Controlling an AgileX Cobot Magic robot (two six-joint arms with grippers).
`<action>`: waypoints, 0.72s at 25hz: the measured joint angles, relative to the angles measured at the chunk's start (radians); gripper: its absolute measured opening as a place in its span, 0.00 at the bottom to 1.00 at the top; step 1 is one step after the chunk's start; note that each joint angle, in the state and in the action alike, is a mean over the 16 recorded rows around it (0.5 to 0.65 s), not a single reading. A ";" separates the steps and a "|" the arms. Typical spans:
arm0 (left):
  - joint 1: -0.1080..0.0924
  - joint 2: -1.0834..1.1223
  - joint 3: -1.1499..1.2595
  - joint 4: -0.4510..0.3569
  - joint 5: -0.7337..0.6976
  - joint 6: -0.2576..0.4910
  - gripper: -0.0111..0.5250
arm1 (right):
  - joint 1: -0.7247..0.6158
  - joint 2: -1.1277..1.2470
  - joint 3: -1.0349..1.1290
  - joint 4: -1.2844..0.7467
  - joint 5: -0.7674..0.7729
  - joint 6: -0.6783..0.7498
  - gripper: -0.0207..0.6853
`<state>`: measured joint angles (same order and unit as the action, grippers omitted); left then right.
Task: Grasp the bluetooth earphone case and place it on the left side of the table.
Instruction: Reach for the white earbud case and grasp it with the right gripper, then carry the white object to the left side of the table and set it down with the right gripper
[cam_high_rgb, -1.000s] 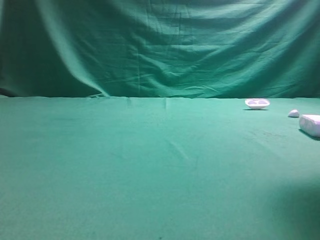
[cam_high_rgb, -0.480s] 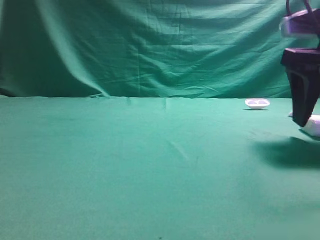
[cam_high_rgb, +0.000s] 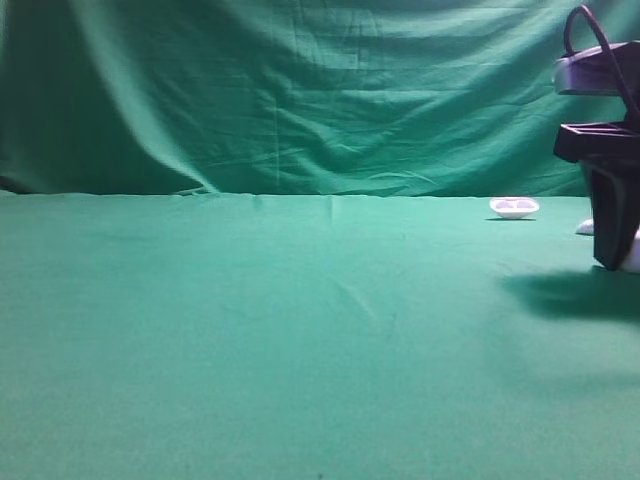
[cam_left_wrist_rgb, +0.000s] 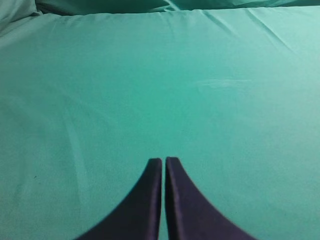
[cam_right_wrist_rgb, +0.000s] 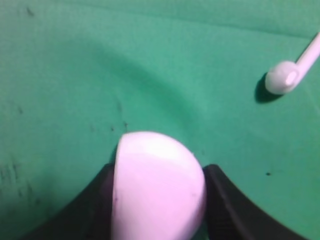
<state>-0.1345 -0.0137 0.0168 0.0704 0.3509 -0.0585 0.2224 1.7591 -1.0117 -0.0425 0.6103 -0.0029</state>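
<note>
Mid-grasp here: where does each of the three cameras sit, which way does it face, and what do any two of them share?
Exterior high: low in front, facing the backdrop across the table; right gripper at far right, shallow dish behind.
Left wrist: on the left arm, looking down on bare cloth; left gripper shut.
Right wrist: looking down; right gripper's fingers flank the bluetooth earphone case, an earbud nearby.
Shared: right gripper and case appear in exterior and right wrist views.

- Plain green cloth on desk (cam_high_rgb: 250, 330), matching draped backdrop (cam_high_rgb: 300, 90).
- White earphone case (cam_right_wrist_rgb: 157, 187).
- White earbud (cam_right_wrist_rgb: 287, 75).
- White dish (cam_high_rgb: 514, 207).
- Black right pincer (cam_right_wrist_rgb: 157, 200); black left pincer (cam_left_wrist_rgb: 163, 162).
</note>
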 joint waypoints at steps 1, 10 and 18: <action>0.000 0.000 0.000 0.000 0.000 0.000 0.02 | 0.006 -0.001 -0.023 0.003 0.014 0.000 0.49; 0.000 0.000 0.000 0.000 0.000 0.000 0.02 | 0.154 0.042 -0.397 0.051 0.149 -0.008 0.49; 0.000 0.000 0.000 0.000 0.000 0.000 0.02 | 0.376 0.253 -0.831 0.087 0.197 -0.032 0.49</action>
<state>-0.1345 -0.0137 0.0168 0.0704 0.3509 -0.0585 0.5979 2.0123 -1.8424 0.0446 0.8073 -0.0353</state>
